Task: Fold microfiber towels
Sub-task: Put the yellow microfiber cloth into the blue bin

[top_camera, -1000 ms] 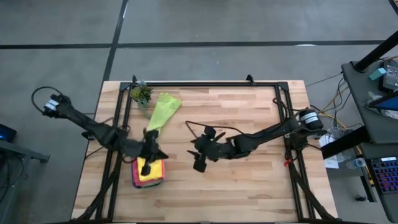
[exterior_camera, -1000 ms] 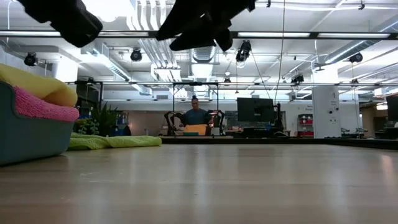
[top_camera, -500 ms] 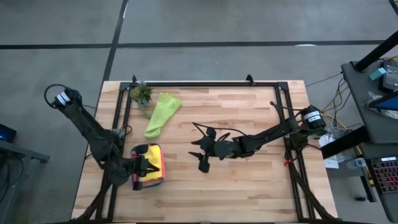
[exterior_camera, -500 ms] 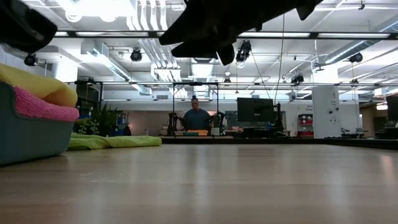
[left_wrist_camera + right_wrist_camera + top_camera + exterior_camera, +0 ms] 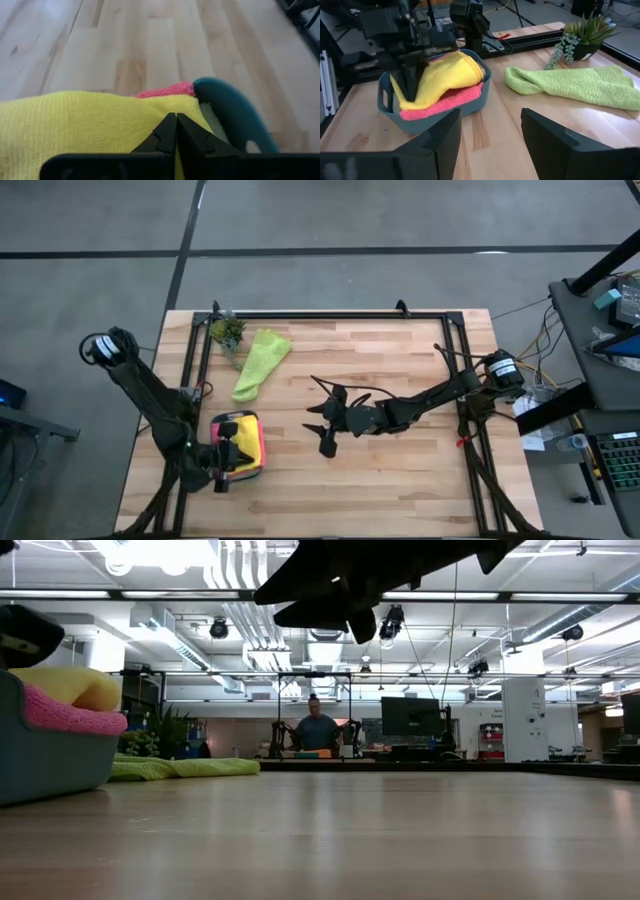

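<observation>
Visibly, two towels fill the tray (image 5: pixel 387 107), one lime towel (image 5: pixel 258 362) outside.

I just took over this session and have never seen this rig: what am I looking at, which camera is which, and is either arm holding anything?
Two dark robot arms work at a wooden table. One camera looks straight down, one sits at table height, and one rides on each wrist.

On the table are a teal tray with folded towels, a yellow towel on top and a pink towel under it, a lime towel lying loose, and a small plant.

The left gripper is shut, its tips on the yellow towel in the tray; whether it pinches cloth I cannot tell. The right gripper is open and empty, above mid-table.
</observation>
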You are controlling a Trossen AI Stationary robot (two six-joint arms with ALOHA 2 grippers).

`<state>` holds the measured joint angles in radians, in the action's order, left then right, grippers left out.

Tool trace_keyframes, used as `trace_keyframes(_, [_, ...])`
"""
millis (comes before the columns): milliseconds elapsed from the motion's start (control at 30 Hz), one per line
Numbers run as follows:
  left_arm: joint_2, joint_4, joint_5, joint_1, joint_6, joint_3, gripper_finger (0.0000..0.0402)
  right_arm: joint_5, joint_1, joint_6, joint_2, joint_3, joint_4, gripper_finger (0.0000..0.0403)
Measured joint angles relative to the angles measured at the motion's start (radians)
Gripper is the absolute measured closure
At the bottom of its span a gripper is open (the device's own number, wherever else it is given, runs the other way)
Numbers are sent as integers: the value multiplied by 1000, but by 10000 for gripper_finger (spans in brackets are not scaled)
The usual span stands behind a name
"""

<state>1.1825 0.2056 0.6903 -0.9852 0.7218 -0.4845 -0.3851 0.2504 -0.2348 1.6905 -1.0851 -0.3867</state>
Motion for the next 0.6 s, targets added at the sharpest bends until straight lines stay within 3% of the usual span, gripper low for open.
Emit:
trace_keyframes(267, [58, -21, -1, 0, 4, -2, 401, 0, 0, 1, 1, 0, -11, 207])
trace_keyframes(600, [-105, 76, -39, 1, -49, -35, 402, 0, 0, 3, 1, 0, -15, 207])
